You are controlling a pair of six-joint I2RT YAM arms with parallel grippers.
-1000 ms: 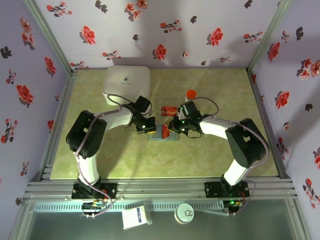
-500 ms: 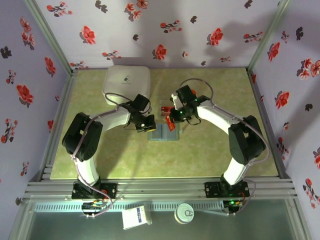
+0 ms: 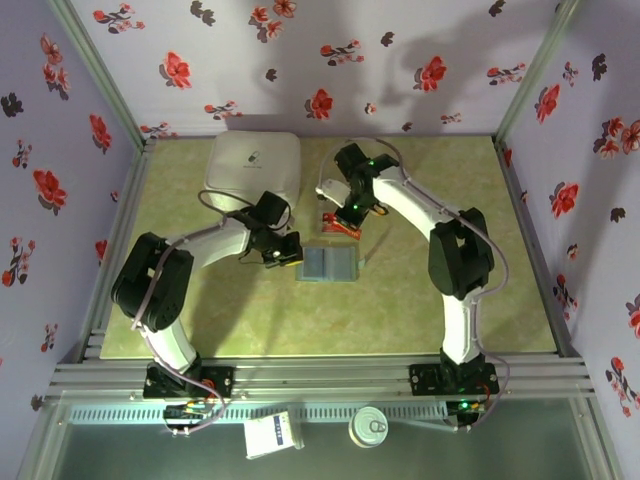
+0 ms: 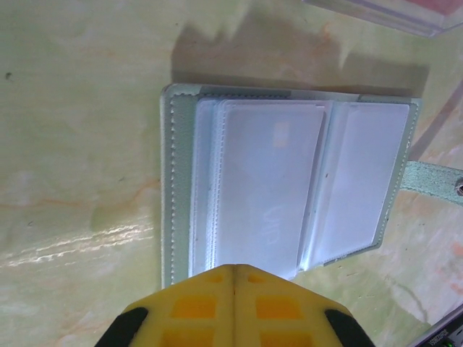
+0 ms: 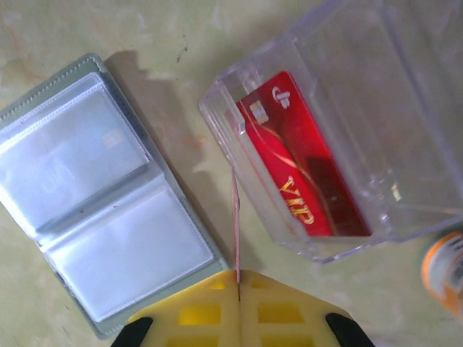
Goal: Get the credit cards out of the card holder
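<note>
We see the left gripper (image 4: pixel 233 271), its yellow ribbed fingers pressed together, tip over the near edge of the holder (image 4: pixel 268 188); we cannot tell if it touches. The holder lies open and flat mid-table on the glossy green table (image 3: pixel 420 300): soft grey-green stitched cover, clear plastic sleeves, and a snap strap (image 4: pixel 434 177) sticking out one side. Just beyond, the right gripper (image 5: pixel 237 273) is clamped on a thin red card (image 5: pixel 235 217), seen edge-on beside the wall of a clear rigid box (image 5: pixel 383 79). A glossy red VIP card (image 5: pixel 296 181) lies inside the box. An orange-capped bottle (image 5: pixel 447 271) stands near it. A white rounded case (image 3: pixel 254 165) sits far back-left.
</note>
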